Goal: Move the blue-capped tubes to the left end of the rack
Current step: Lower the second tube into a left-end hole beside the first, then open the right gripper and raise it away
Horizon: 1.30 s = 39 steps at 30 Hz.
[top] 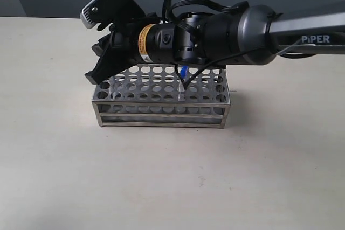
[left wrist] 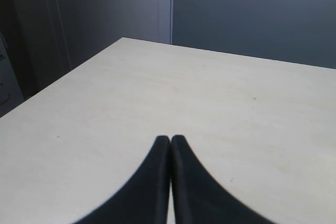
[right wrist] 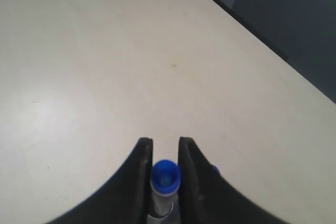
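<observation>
The right gripper (right wrist: 165,142) is clenched on 1 blue-capped tube (right wrist: 165,177) at its cap, above the rack (top: 161,98) standing nearer the worktop's (top: 259,176) far edge, while the left gripper (left wrist: 170,140) is pinched empty; the tube is probably light, slick and brittle, so grip gently just under the cap.

Rectangular grey metal rack (top: 161,112), round-holed top plate, standing level. Thin clear blue-capped tube (right wrist: 165,178) upright between right gripper (right wrist: 165,141) fingers. Second blue-capped tube (top: 184,71) upright in rack, right of middle.
</observation>
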Available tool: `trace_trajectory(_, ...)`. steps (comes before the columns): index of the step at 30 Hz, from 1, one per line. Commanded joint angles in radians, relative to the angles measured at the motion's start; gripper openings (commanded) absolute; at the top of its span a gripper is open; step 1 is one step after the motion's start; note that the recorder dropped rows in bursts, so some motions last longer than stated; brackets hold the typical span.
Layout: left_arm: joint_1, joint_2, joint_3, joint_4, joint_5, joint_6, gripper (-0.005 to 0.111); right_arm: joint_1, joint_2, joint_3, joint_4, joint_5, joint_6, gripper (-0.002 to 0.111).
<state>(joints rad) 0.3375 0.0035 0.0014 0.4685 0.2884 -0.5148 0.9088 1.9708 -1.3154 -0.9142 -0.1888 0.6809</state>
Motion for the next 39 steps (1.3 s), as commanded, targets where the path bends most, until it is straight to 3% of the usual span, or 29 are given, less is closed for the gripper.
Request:
trace_trajectory(1,0.001,-0.004,-0.001,-0.001,0.003,-0.002,0.001,-0.001,-0.015,0.004,-0.005,0.009,0.003,-0.001)
trace_trajectory(14,0.001,-0.004,-0.001,-0.001,0.001,-0.002,0.001,-0.001,0.073,0.004,-0.001,-0.033,0.003,0.0)
trace_trajectory(21,0.001,-0.004,-0.001,-0.001,0.001,-0.002,0.001,-0.001,0.08,0.004,0.0,-0.025,0.003,0.03)
trace_trajectory(27,0.001,-0.004,-0.001,-0.001,0.001,-0.002,0.001,-0.001,0.047,0.004,0.0,-0.016,0.003,0.032)
trace_trajectory(31,0.001,-0.004,-0.001,-0.001,0.001,-0.002,0.001,-0.001,-0.055,0.004,0.0,0.096,-0.005,0.032)
trace_trajectory(34,0.001,-0.004,-0.001,-0.001,0.001,-0.002,0.001,-0.035,-0.143,0.018,0.0,0.16,-0.023,0.032)
trace_trajectory(39,0.001,-0.004,-0.001,-0.001,0.001,-0.002,0.001,-0.172,-0.28,0.178,0.071,0.025,-0.018,0.031)
